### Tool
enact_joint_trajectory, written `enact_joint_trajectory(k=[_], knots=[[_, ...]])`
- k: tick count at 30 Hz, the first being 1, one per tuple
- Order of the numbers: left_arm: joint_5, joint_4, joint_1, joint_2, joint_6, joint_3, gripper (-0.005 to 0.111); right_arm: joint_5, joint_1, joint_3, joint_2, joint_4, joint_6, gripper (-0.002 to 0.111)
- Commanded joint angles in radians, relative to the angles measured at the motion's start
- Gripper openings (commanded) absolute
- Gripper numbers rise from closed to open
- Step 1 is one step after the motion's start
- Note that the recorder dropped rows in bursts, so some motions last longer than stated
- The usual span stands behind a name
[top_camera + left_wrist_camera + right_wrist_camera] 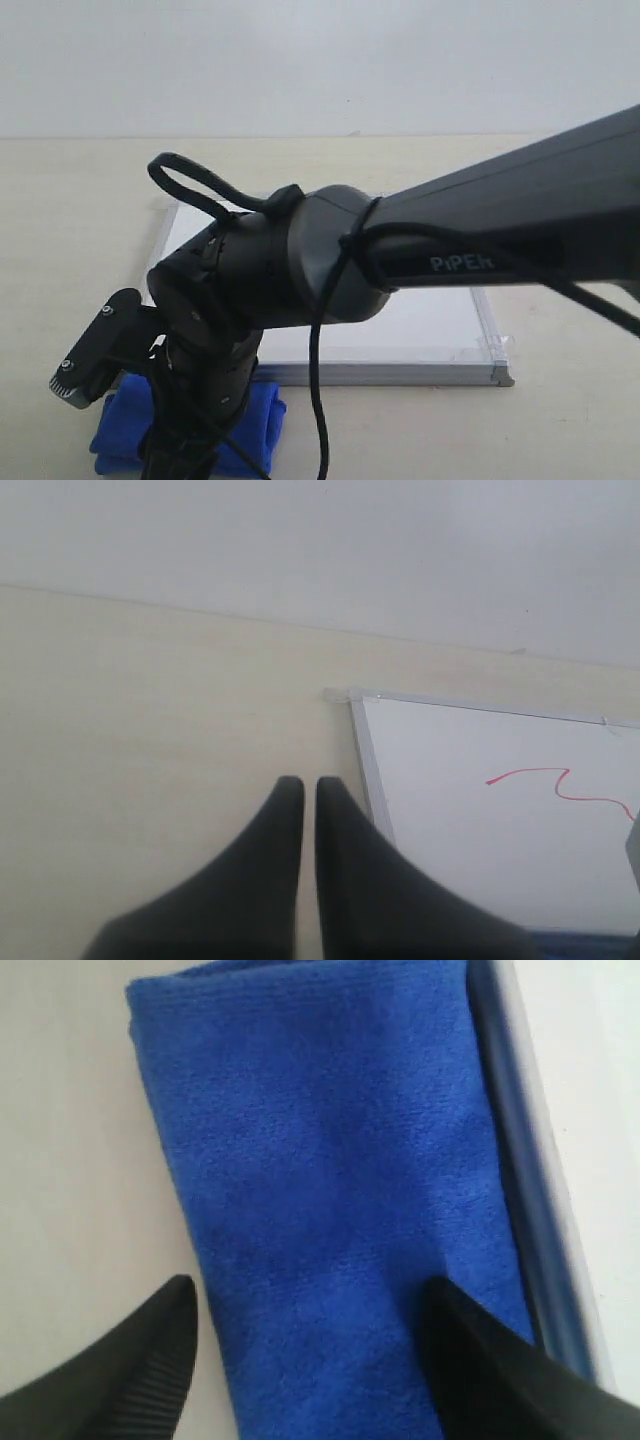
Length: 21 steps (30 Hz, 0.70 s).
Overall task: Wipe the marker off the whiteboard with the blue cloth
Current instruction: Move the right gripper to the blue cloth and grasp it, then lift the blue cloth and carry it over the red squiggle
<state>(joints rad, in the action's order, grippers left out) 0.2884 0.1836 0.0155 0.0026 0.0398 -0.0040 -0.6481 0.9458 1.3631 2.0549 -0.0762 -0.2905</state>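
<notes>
The blue cloth (268, 412) lies folded on the table against the near edge of the whiteboard (430, 320), at its left end. My right gripper (310, 1285) is open and hangs low over the blue cloth (320, 1180): one finger is over the bare table, the other over the cloth's side by the board's frame (545, 1210). My left gripper (302, 782) is shut with nothing in it, over the table beside the whiteboard (470, 860). The marker (560, 785), a red squiggle, shows there; in the exterior view the arm hides it.
The right arm's black link (500, 230) crosses the exterior view from the right and covers much of the board. Its cable (318, 400) hangs in front of the cloth. A wrist camera (95, 355) juts out left of the cloth. A pale wall stands behind the table.
</notes>
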Motion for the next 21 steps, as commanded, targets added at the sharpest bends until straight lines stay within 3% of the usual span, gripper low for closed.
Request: enact_joint_trajectory(k=[1, 6, 9, 13, 21], knots=[[0.001, -0.003, 0.003, -0.003, 0.006, 0.004, 0.004, 0.033, 0.001, 0.006, 0.018, 0.009, 0.007, 0.058], [0.001, -0.003, 0.003, -0.003, 0.006, 0.004, 0.004, 0.027, 0.001, 0.006, 0.056, 0.011, 0.031, 0.055], [0.001, -0.003, 0.003, -0.003, 0.006, 0.004, 0.004, 0.027, 0.001, 0.006, 0.058, 0.009, 0.031, 0.036], [0.001, -0.003, 0.003, -0.003, 0.006, 0.004, 0.004, 0.017, 0.001, 0.006, 0.049, 0.009, 0.031, -0.001], [0.001, -0.003, 0.003, -0.003, 0.006, 0.004, 0.004, -0.148, 0.002, 0.135, -0.048, 0.016, 0.012, 0.000]])
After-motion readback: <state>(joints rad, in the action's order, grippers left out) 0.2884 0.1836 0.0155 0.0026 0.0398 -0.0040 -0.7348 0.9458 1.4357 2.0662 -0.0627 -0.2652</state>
